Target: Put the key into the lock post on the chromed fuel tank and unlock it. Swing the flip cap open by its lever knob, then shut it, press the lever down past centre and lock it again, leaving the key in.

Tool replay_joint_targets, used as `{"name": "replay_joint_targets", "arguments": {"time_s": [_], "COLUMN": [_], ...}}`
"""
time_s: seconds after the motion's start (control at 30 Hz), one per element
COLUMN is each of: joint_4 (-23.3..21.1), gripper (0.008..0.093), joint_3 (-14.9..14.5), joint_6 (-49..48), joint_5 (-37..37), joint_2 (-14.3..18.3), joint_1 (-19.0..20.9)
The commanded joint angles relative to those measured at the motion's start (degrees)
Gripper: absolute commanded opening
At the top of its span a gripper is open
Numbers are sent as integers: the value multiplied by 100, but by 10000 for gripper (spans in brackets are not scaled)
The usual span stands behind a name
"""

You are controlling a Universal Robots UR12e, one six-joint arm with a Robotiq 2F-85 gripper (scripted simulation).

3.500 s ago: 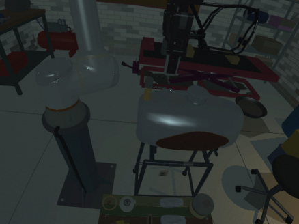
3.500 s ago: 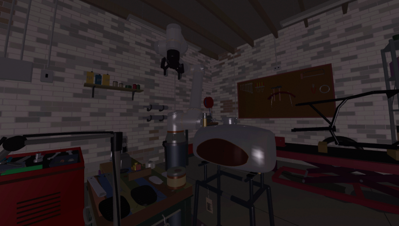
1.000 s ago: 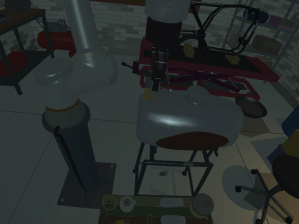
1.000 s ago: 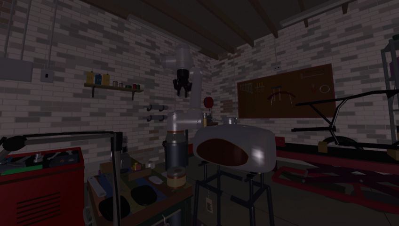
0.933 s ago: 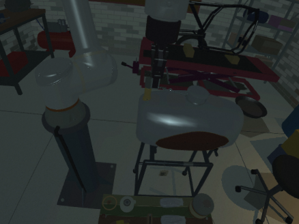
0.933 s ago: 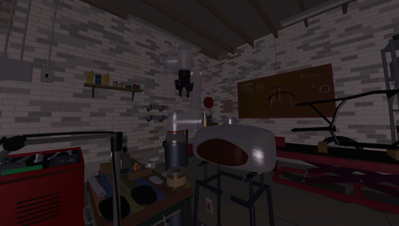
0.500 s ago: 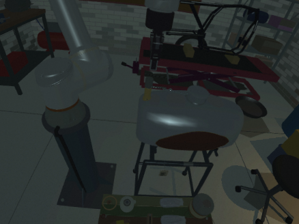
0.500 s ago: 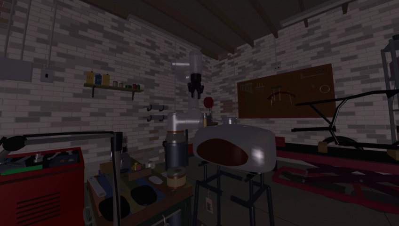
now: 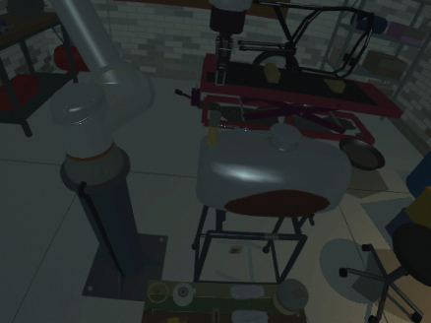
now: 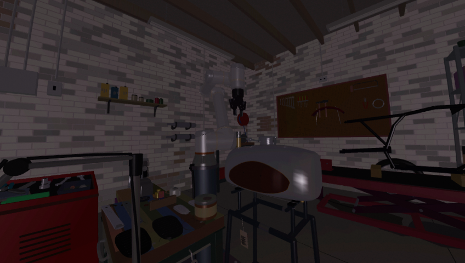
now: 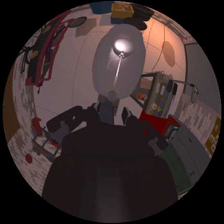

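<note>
The chromed fuel tank (image 9: 273, 170) (image 10: 273, 171) (image 11: 119, 65) sits on a black tube stand in the middle of the garage floor, with its round flip cap (image 9: 283, 136) (image 10: 268, 140) (image 11: 121, 44) on top and a brass lock post (image 9: 212, 134) (image 10: 239, 139) (image 11: 112, 95) at its near end. A thin lever rod (image 11: 117, 71) runs from the cap toward the post. My gripper (image 9: 220, 78) (image 10: 237, 110) (image 11: 112, 109) hangs open and empty, well above the lock post. I cannot make out the key.
A red motorcycle lift (image 9: 295, 98) (image 10: 391, 195) carrying a bare frame stands behind the tank. A cluttered workbench (image 9: 226, 298) (image 10: 163, 221) lies in front, a red tool cabinet (image 10: 45, 215) beside it. The arm's pedestal (image 9: 106, 221) stands left of the tank. An office chair (image 9: 398, 266) is at right.
</note>
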Motion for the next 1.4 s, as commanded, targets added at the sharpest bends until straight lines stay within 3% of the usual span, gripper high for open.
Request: {"name": "replay_joint_targets", "arguments": {"time_s": [0.0, 0.57, 1.37], "joint_4": [-2, -84, -1208], "gripper": [560, 560, 560], "joint_3": [-6, 73, 933], "joint_6": [24, 127, 130], "joint_5": [-1, 0, 0], "joint_2": [2, 8, 265], "joint_1": [19, 123, 127]}}
